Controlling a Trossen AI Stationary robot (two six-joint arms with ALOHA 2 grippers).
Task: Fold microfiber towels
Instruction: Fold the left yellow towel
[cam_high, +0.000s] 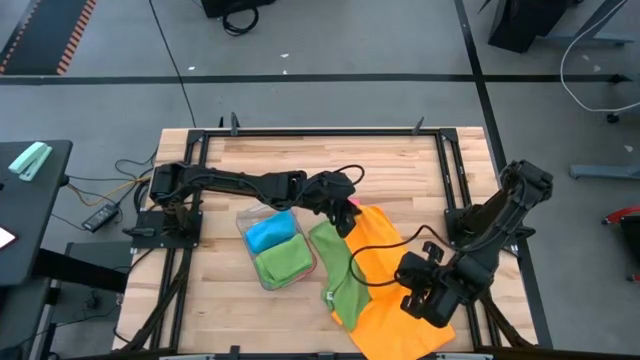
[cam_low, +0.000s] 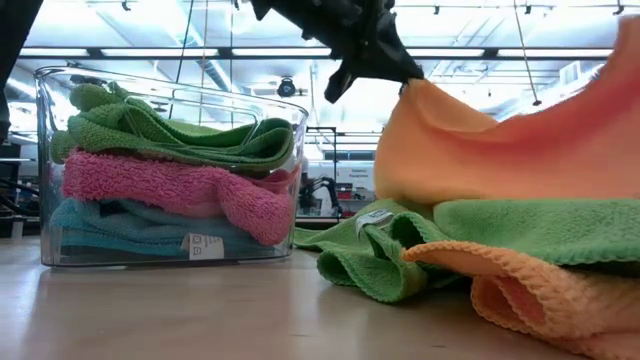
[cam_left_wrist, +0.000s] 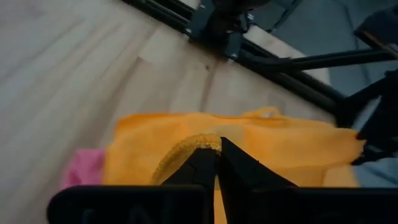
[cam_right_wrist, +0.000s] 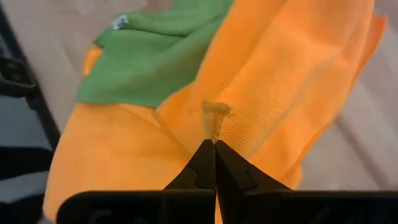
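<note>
towels fill the clear tray (cam_high: 246, 222) left of centre, a blue one (cam_high: 268, 233) and a green one (cam_high: 283, 257) showing on top. beside it, the left gripper (cam_high: 345, 212) is clenched on the far edge of the orange towel (cam_high: 385, 250), lifting it. a loose green towel (cam_high: 338, 272) lies across the orange one. further right, the right gripper (cam_high: 412, 296) is clenched on the orange towel's near part.

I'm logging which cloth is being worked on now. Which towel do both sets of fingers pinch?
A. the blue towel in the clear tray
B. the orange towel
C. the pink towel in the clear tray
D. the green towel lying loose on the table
B: the left gripper and the right gripper are each shut on an edge of the orange towel, while the loose green towel lies untouched on it.
</note>
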